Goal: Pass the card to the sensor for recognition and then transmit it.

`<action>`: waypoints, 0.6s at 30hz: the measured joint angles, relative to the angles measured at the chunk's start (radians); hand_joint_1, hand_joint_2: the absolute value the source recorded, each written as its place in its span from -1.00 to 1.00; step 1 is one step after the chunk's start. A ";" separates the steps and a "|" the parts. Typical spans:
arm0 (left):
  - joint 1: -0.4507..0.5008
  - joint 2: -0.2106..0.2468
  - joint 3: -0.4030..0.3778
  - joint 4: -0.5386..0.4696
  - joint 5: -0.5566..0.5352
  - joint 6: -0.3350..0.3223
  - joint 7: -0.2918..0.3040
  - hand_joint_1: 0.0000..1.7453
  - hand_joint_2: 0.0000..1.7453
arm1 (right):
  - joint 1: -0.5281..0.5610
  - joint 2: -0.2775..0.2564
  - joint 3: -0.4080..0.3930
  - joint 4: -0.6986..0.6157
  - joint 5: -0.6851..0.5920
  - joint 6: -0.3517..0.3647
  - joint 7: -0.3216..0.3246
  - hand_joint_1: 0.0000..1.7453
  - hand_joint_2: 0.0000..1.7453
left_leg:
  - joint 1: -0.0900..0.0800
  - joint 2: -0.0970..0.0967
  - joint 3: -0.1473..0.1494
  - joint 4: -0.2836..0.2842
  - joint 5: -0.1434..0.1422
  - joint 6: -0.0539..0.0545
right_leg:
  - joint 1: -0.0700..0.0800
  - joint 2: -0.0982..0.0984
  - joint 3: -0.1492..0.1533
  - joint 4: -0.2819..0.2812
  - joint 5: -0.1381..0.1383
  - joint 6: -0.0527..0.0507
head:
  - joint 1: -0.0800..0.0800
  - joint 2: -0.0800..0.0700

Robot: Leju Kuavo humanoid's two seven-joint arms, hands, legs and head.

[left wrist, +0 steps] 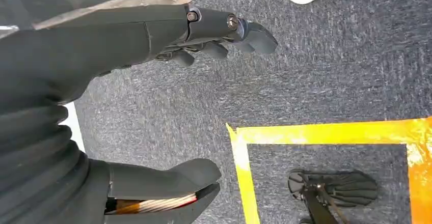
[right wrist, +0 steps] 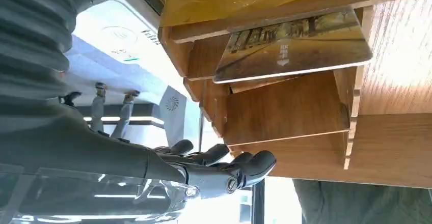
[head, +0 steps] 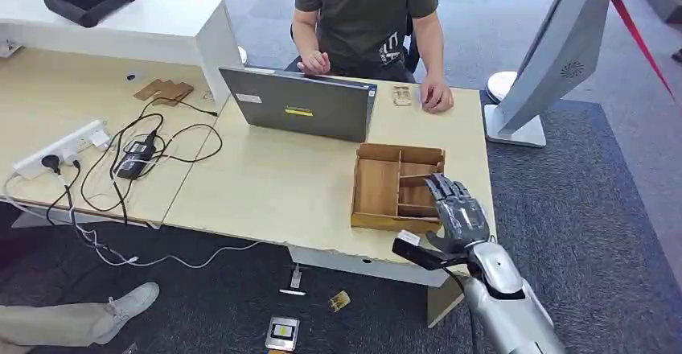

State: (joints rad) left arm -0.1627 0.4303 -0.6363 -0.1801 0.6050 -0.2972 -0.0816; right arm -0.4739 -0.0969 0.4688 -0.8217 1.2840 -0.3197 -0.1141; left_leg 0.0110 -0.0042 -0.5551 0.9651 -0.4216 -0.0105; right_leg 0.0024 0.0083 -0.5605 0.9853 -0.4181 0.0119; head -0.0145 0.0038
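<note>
A card [right wrist: 293,43] with a brownish picture leans tilted inside one compartment of the wooden divided tray [right wrist: 285,107]. That tray [head: 378,185] sits at the desk's front right corner. My right hand [head: 454,213] hovers over the tray's right side with fingers spread and thumb out, holding nothing. In the right wrist view the right hand's fingers [right wrist: 219,168] stay apart from the card. My left hand [left wrist: 168,35] hangs over grey carpet, fingers and thumb apart, with nothing in it.
A person [head: 366,8] sits behind an open laptop [head: 301,109], hands on the desk. A white kiosk stand [head: 555,56] rises at the right. Power strip and cables [head: 60,149] lie at the left. Small items [head: 281,334] and yellow tape [left wrist: 326,132] are on the floor.
</note>
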 joint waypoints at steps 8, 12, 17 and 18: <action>0.000 0.000 -0.004 0.000 0.000 -0.002 -0.002 -1.00 1.00 | 0.019 0.001 0.000 -0.039 -0.004 0.020 0.000 -1.00 1.00 | 0.000 0.000 0.000 0.000 0.000 0.000 | 0.000 0.000 0.000 0.000 0.000 0.000 | 0.000 0.000; -0.002 0.000 -0.005 0.000 0.000 -0.003 -0.002 -1.00 1.00 | 0.024 0.003 0.000 -0.050 -0.006 0.025 -0.002 -1.00 1.00 | 0.000 0.000 0.000 0.000 0.000 0.000 | 0.000 0.000 0.000 0.000 0.000 0.000 | 0.000 0.000; -0.002 0.000 -0.005 0.000 0.000 -0.003 -0.002 -1.00 1.00 | 0.026 0.005 0.000 -0.058 -0.009 0.025 -0.003 -1.00 1.00 | 0.000 0.000 0.000 0.000 0.000 0.000 | 0.000 0.000 0.000 0.000 0.000 0.000 | 0.000 0.000; -0.002 0.000 -0.005 0.000 0.000 -0.003 -0.002 -1.00 1.00 | 0.026 0.005 0.000 -0.061 -0.010 0.025 -0.005 -1.00 1.00 | 0.000 0.000 0.000 0.000 0.000 0.000 | 0.000 0.000 0.000 0.000 0.000 0.000 | 0.000 0.000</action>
State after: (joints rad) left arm -0.1650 0.4303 -0.6413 -0.1804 0.6050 -0.3006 -0.0832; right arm -0.4482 -0.0919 0.4685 -0.8823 1.2738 -0.2949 -0.1186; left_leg 0.0110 -0.0042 -0.5551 0.9651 -0.4215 -0.0105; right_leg 0.0025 0.0083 -0.5604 0.9854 -0.4181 0.0119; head -0.0145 0.0038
